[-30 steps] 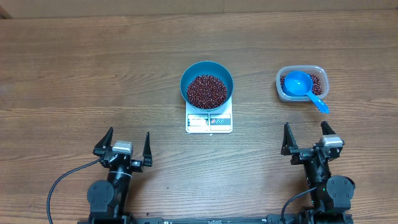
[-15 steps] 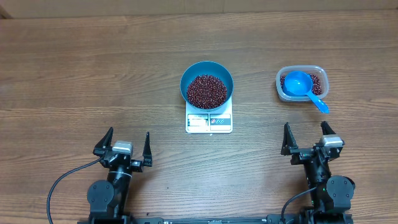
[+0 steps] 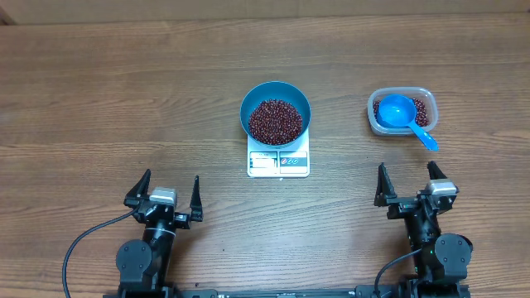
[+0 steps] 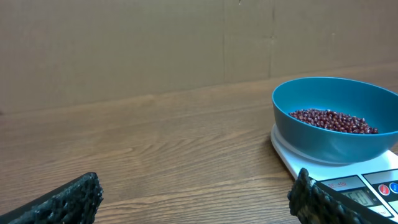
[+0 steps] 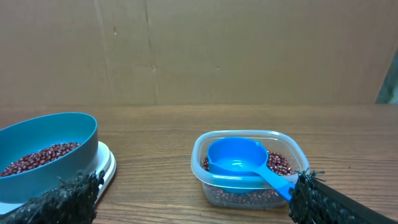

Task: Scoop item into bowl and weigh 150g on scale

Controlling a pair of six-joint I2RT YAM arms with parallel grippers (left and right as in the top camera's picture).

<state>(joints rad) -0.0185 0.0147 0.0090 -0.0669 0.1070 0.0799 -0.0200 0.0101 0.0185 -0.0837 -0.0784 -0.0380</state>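
Bowl: round teal-blue bowl (image 3: 248, 104) of dark red-brown beans (image 3: 276, 121) sits on white square scale (image 3: 278, 162).
Left gripper (image 3: 172, 177): jaws apart, empty.
Right gripper (image 3: 406, 166): jaws apart, empty.

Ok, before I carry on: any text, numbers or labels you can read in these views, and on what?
Nothing can be quoted.
scale, display: digits too small and blurred to read in any view.
scale, small red print above the display: blurred, illegible.
round buttons: red and blue, with no readable signs.
bowl, tub, scoop: no markings visible.
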